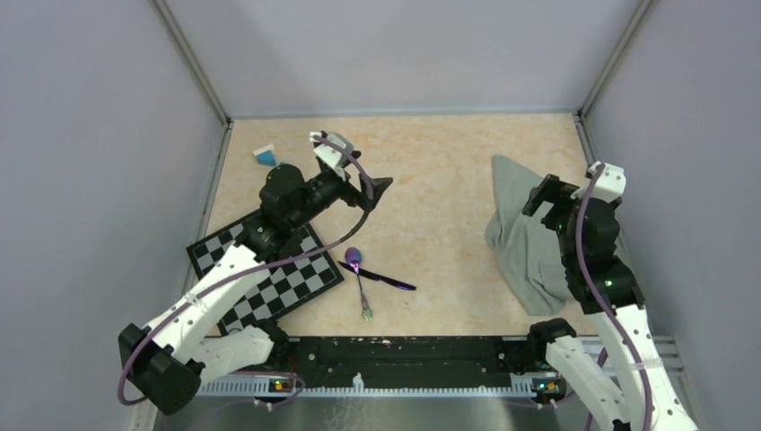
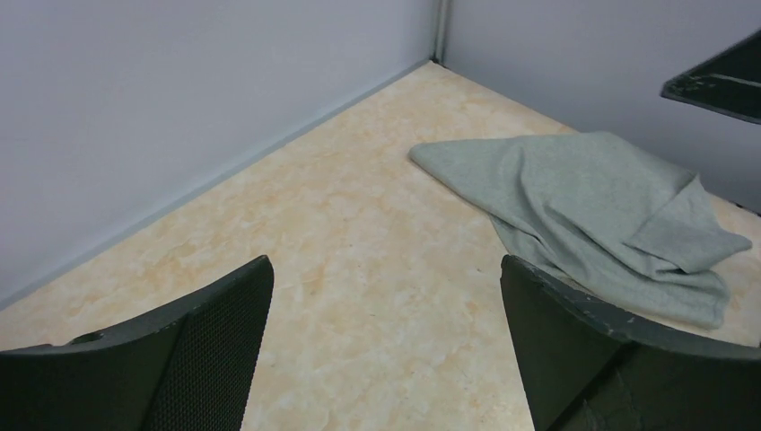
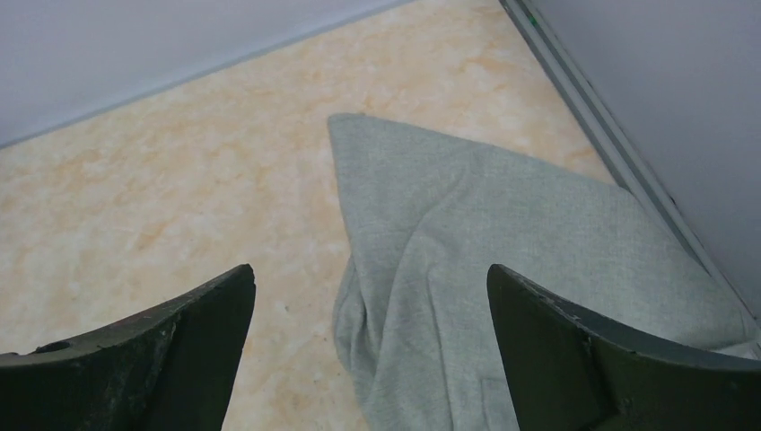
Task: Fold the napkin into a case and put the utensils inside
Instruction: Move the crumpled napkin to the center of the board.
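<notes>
The grey-green napkin (image 1: pixel 522 233) lies crumpled at the right of the table, not folded into a case; it also shows in the left wrist view (image 2: pixel 592 206) and the right wrist view (image 3: pixel 502 269). The purple spoon (image 1: pixel 357 269) and the dark stick-like utensil (image 1: pixel 381 279) lie crossed near the table's front middle. My left gripper (image 1: pixel 375 190) is open and empty, above bare table left of centre, pointing toward the napkin. My right gripper (image 1: pixel 541 199) is open and empty, hovering over the napkin's middle.
A black-and-white checkered board (image 1: pixel 269 274) lies at the front left under the left arm. A small blue and white block (image 1: pixel 264 155) sits at the back left. Grey walls enclose the table on three sides; the napkin is close to the right wall.
</notes>
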